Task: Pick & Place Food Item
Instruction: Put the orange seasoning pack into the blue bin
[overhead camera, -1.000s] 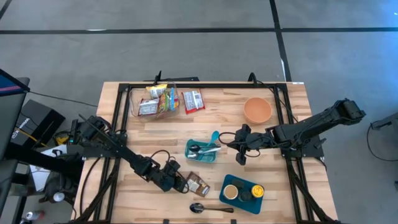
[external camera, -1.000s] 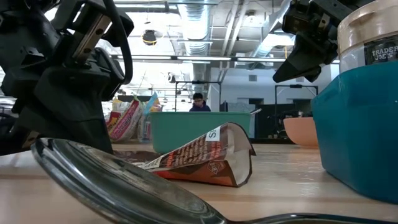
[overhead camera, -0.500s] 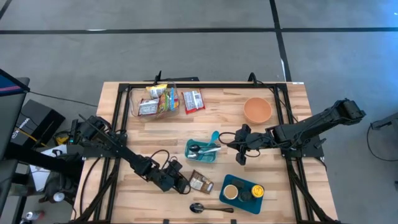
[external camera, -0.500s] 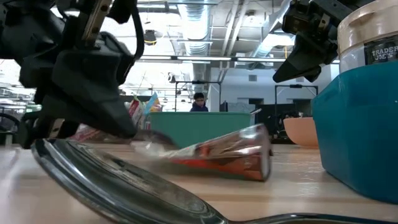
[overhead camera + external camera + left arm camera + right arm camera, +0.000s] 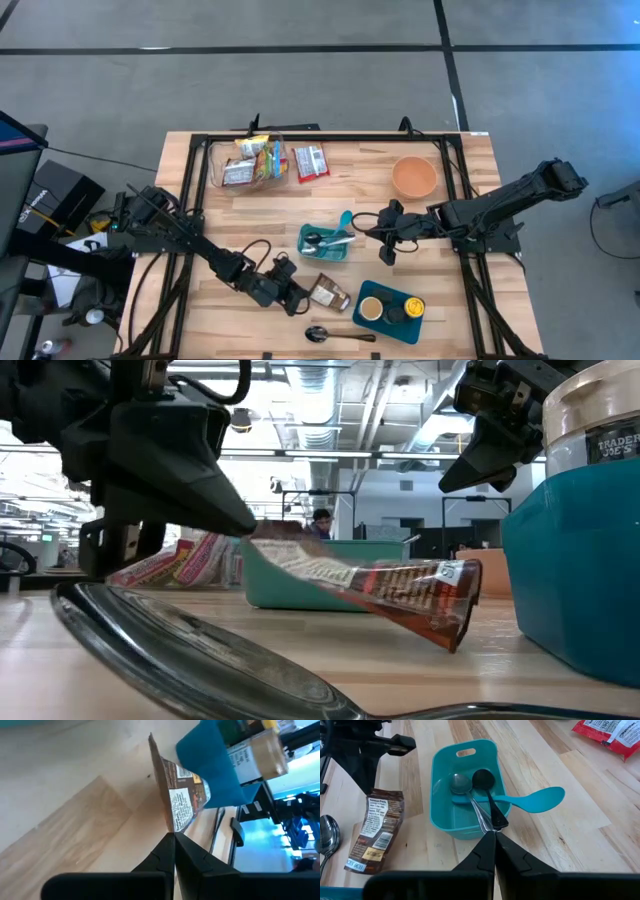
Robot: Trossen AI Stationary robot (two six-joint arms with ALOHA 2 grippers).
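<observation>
A brown, crinkled snack packet [image 5: 323, 293] with a white label lies low in the high view, centre-left, its edge pinched by the closed left gripper [image 5: 296, 297]. The low view shows that end [image 5: 290, 555] lifted off the table [image 5: 300, 660], which overhead hides. The right gripper [image 5: 388, 257], closed on nothing, hovers right of the teal bin [image 5: 325, 243].

Grey concrete floor [image 5: 300, 90] surrounds the wooden table [image 5: 270, 210], crossed by dark painted lines [image 5: 445, 40]. Overhead, exposed ducting [image 5: 340, 400] and strip lights [image 5: 300, 455] run along the ceiling. A person [image 5: 320, 520] sits far behind, beyond the table.

Brown packet [image 5: 325, 293] now lifted, tilted
</observation>
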